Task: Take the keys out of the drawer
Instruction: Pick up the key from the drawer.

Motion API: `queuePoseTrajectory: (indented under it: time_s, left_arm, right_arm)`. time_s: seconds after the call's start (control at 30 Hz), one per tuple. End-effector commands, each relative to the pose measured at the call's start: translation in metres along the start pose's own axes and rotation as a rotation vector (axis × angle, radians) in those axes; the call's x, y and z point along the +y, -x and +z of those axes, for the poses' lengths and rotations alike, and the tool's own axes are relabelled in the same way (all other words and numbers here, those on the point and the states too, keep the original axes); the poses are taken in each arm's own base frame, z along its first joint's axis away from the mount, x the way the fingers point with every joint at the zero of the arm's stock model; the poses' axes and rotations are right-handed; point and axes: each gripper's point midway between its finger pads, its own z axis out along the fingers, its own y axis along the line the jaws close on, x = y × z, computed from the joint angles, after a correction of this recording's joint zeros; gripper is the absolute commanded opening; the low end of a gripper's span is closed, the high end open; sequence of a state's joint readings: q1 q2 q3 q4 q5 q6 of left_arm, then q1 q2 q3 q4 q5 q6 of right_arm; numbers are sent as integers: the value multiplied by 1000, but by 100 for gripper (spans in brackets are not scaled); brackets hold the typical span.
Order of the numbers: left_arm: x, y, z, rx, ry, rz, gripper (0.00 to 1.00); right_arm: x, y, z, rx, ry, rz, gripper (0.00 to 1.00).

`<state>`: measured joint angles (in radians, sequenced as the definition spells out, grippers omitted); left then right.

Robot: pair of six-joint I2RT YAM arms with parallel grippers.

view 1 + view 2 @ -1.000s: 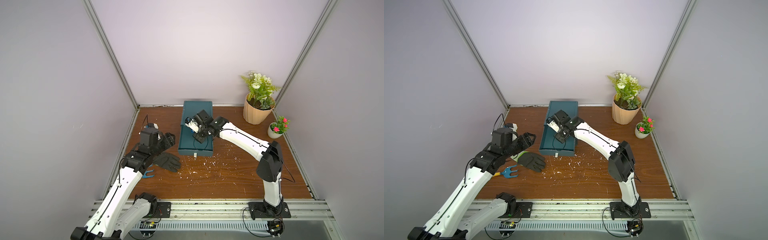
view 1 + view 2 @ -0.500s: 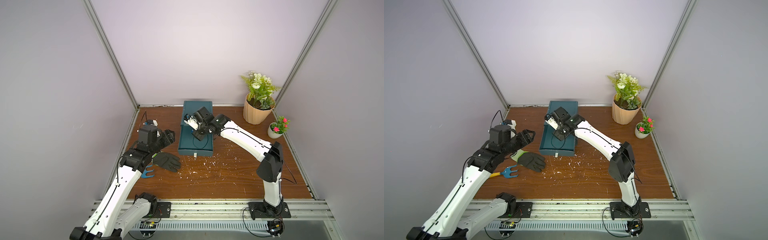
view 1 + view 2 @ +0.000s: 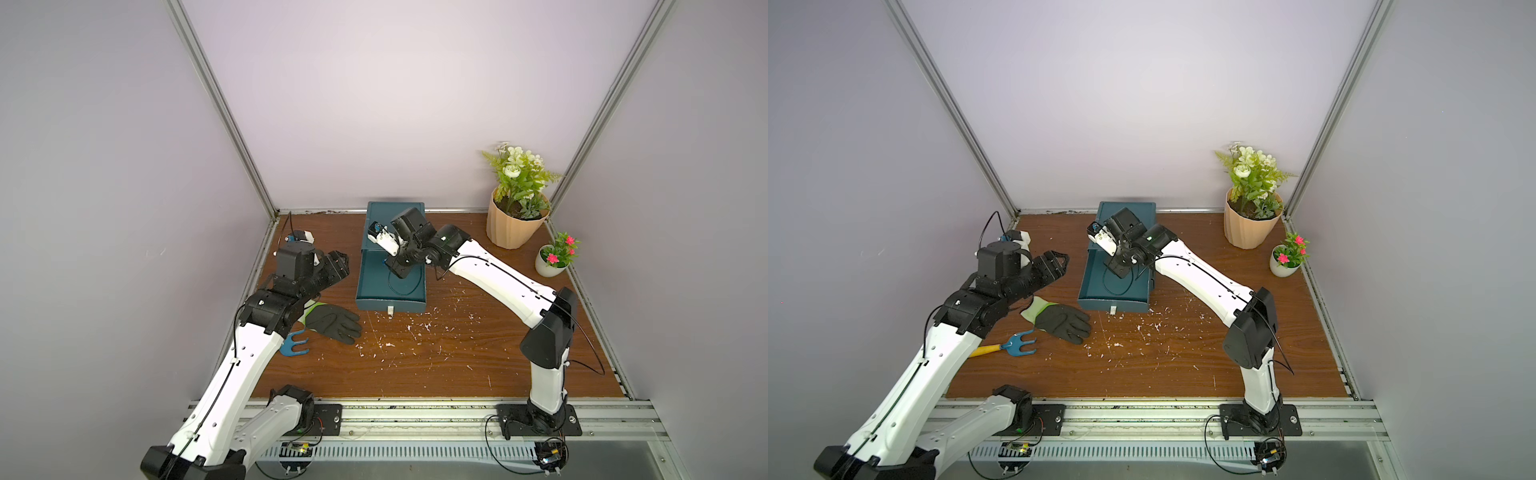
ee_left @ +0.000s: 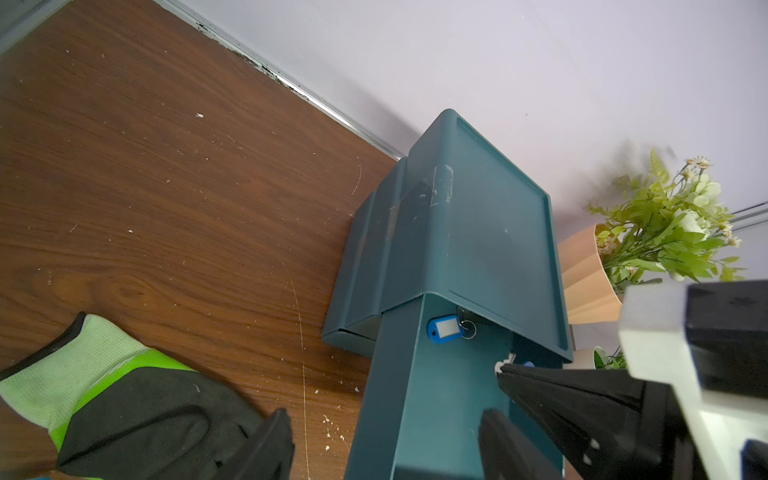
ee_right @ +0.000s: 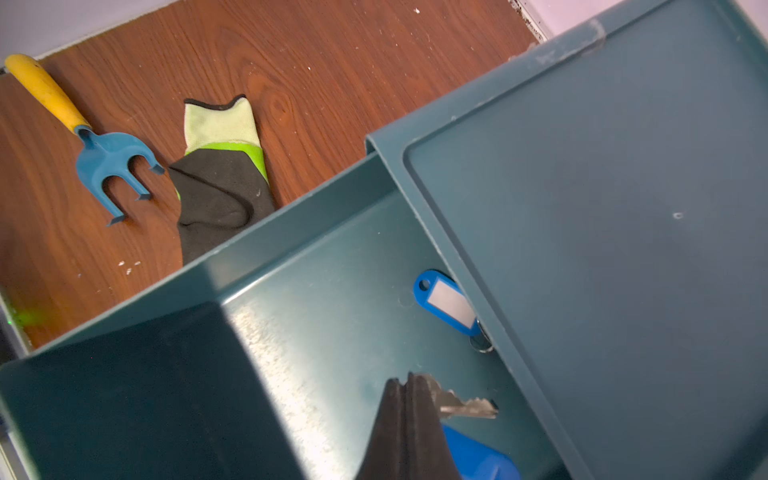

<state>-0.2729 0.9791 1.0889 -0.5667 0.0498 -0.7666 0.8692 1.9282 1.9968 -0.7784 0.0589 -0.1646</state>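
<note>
1. Pinching fully shut inside the open drawer point(image 3: 374, 303), at 12 o'clock on the surface point(image 3: 415, 374): right hand point(image 5: 408, 384). A silver key point(image 5: 467, 407) and a blue tag point(image 5: 478, 457) show just beside its tips; whether it grips them, I cannot tell.
2. Second blue-tagged key point(image 5: 446, 305): on the drawer floor, about 11 o'clock from that hand. Long axis roughly 9-to-3, ring under the cabinet point(image 5: 602, 208) lip.
3. Left hand point(image 3: 338, 266): wide open, empty, at 9 o'clock outside the drawer. The right hand is nearer.
</note>
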Motion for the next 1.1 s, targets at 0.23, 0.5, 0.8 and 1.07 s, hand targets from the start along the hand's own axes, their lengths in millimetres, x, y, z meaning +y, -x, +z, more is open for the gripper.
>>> queuePoseTrajectory:
  time_s: [0.23,0.5,0.8,1.07]
  left_arm:
    - [-17,32,2,-64,-10,67,73]
    - [-34,39,6,-71,-77,88,73]
    - [-48,42,6,-61,-136,83,73]
    - [-89,31,10,-25,-227,164,72]
  right_arm:
    - [-1,46,-70,-216,21,58,0]
    - [-9,52,-103,-278,-7,96,0]
    - [-14,43,-130,-333,-10,158,0]
    - [-35,24,-145,-340,-8,261,0]
